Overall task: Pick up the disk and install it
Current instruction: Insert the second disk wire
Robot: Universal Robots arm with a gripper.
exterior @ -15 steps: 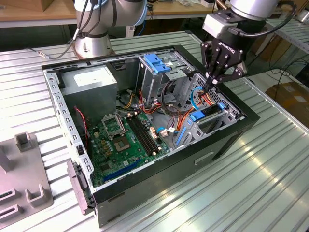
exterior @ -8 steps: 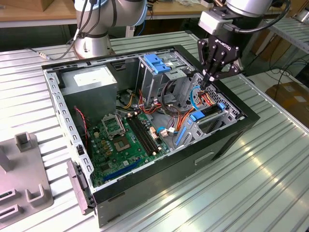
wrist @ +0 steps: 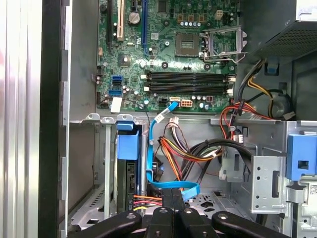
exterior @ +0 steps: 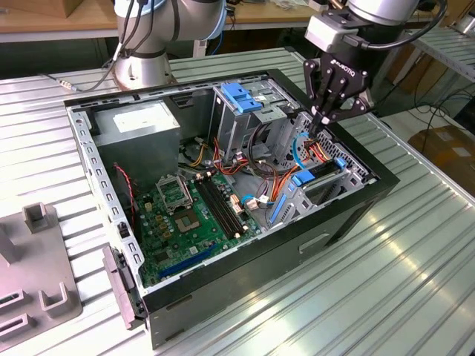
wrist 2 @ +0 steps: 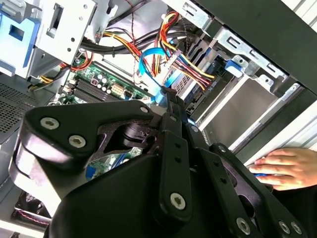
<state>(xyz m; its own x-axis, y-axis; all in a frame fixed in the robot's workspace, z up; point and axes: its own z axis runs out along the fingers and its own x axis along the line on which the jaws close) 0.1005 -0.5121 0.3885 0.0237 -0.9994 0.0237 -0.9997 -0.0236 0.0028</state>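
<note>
Pinching blue cable (wrist: 171, 187), gripper (wrist: 173, 198)

Ribbed metal table (exterior: 415, 245), wooden bench (exterior: 44, 18) behind

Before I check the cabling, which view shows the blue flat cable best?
The first wrist view: the blue flat cable runs unobstructed from the motherboard down to the gripper. The second wrist view shows a loop, the exterior view a short arc.
</note>
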